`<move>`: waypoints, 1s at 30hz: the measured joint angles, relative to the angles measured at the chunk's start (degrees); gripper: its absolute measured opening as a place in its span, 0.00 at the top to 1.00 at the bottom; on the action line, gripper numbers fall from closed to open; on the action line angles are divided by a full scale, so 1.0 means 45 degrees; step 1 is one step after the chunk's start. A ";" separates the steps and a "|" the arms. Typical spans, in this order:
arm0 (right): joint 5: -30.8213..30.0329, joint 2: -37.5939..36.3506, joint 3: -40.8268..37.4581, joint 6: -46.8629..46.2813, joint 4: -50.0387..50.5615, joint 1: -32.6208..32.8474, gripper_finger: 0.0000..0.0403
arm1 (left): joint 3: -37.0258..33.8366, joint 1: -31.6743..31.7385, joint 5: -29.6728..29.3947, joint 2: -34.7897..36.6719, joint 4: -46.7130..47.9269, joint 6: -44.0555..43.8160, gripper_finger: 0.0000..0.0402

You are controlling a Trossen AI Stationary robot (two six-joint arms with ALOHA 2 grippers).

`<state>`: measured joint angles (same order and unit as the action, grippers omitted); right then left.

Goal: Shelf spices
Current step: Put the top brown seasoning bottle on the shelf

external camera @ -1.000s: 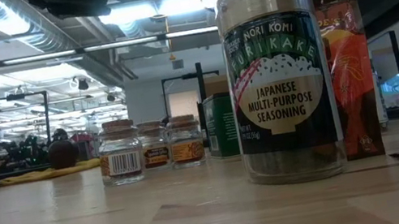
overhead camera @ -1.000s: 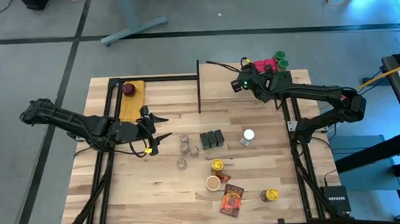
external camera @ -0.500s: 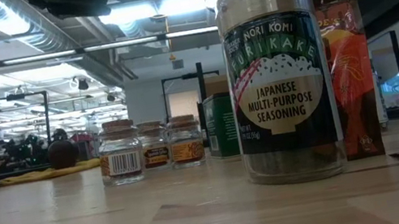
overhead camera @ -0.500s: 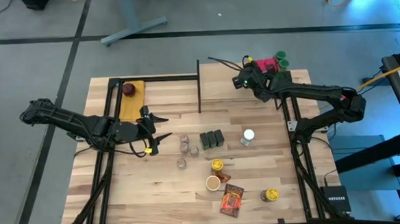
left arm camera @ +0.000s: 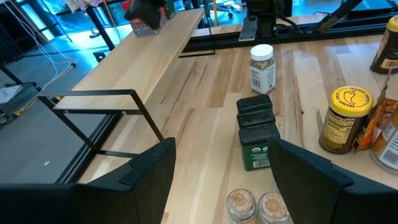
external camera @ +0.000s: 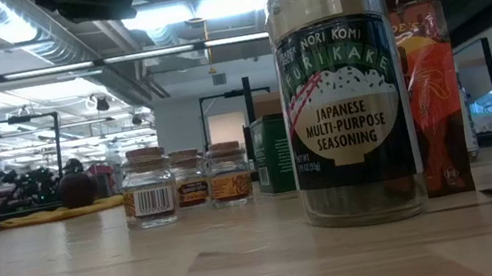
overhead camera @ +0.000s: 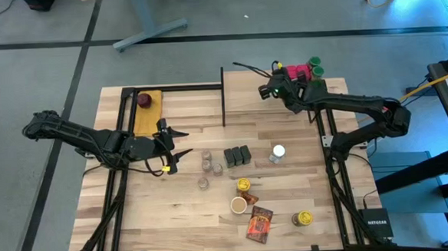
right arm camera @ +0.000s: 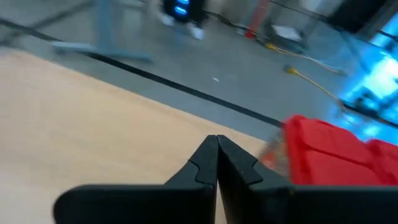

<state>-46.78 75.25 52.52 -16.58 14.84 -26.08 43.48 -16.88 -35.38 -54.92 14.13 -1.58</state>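
Three dark tins (overhead camera: pixel 238 155) stand in a row on the counter (overhead camera: pixel 136 215). Beside them are what look like four small clear jars (overhead camera: pixel 206 155); the low view shows only three. There is one white-lidded jar (overhead camera: pixel 278 152), two yellow-lidded jars (overhead camera: pixel 243 185), one wider tan-lidded jar (overhead camera: pixel 238 205) and two orange packets (overhead camera: pixel 259 223). The one shelf (overhead camera: pixel 245 82) carries two green-lidded jars (overhead camera: pixel 314 62) and red boxes (overhead camera: pixel 293 75) too bunched to count.

Red boxes (overhead camera: pixel 294 73), green-lidded jars (overhead camera: pixel 314 65), dark tins (overhead camera: pixel 238 155), pale wood shelf (overhead camera: pixel 246 80), black frame
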 joint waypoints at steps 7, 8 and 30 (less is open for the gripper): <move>0.1708 -0.1509 0.0397 0.0331 0.0755 0.2692 0.98 | 0.0000 0.0001 0.0000 0.0000 0.0086 0.0007 0.38; 0.2226 -0.1722 0.0426 0.0187 0.0756 0.3262 0.98 | 0.0000 0.0000 0.0000 0.0000 0.0083 -0.0005 0.38; 0.7792 -0.0202 -0.0164 -0.1546 -0.3791 0.9466 0.77 | 0.0000 0.0053 0.0657 0.0005 0.0145 -0.0951 0.38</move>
<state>-11.72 74.34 51.78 -23.53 -2.22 16.52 43.48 -16.65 -32.42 -54.89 14.78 -5.87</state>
